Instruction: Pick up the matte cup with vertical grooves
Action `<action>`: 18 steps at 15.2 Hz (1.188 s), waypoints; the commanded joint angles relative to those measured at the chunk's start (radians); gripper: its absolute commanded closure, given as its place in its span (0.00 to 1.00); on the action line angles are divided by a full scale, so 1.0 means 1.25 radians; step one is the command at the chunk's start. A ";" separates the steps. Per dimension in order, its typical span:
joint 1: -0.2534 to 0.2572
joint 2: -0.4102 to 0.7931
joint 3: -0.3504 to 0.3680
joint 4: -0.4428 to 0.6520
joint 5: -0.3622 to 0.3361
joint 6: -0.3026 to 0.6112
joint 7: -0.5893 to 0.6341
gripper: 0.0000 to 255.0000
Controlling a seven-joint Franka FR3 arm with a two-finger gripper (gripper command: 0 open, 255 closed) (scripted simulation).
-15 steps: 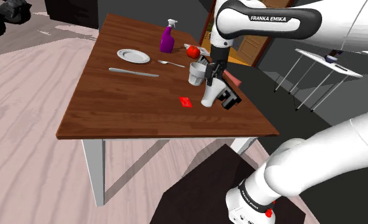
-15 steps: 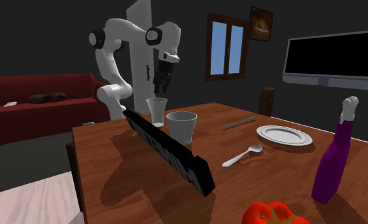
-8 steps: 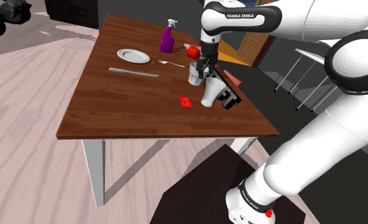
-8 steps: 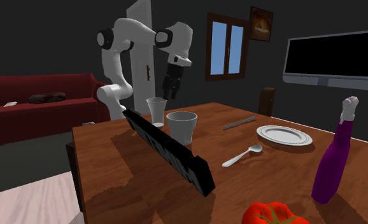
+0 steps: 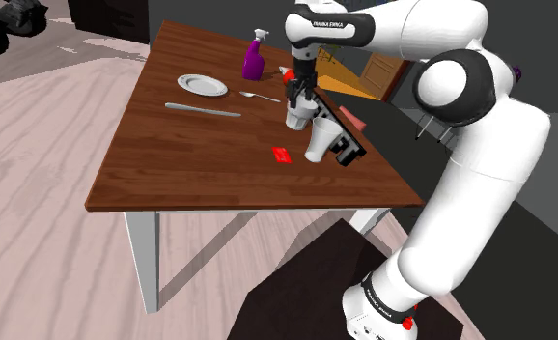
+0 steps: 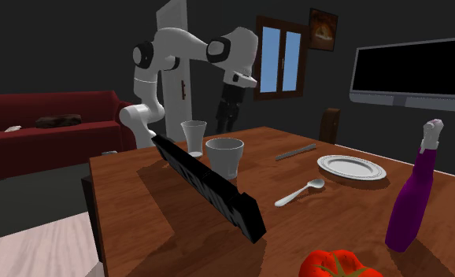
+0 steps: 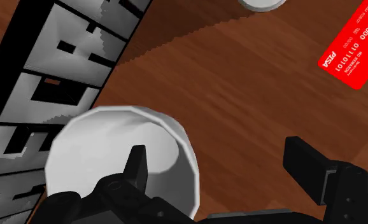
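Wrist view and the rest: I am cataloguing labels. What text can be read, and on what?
"FRANKA EMIKA": on the arm.
"PISA" and "10101110": on the red card; further digits are cut off.
Markings on the keyboard: not readable.

Matt pale cup [image 7: 103, 137] — wood-grain table [image 7: 227, 95]

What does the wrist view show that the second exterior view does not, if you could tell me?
The wrist view adds the red card and the open fingers, one over the wide white cup, one outside it. The second exterior view adds the plate, spoon, purple bottle and tomato. Both share that cup, the black keyboard and the wooden table.
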 commanded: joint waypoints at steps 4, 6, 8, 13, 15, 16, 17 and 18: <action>-0.014 0.112 -0.006 0.142 0.008 -0.025 -0.017 0.00; -0.014 0.112 -0.005 0.120 0.008 -0.004 -0.012 0.00; -0.014 0.112 -0.005 0.100 0.007 0.017 -0.008 0.00; -0.014 0.114 -0.005 0.075 0.007 0.042 -0.004 1.00; -0.014 0.114 -0.005 0.076 0.007 0.042 -0.004 1.00; -0.014 0.114 -0.005 0.076 0.007 0.042 -0.004 1.00; -0.014 0.114 -0.005 0.076 0.007 0.042 -0.004 1.00; -0.014 0.114 -0.005 0.076 0.007 0.042 -0.004 1.00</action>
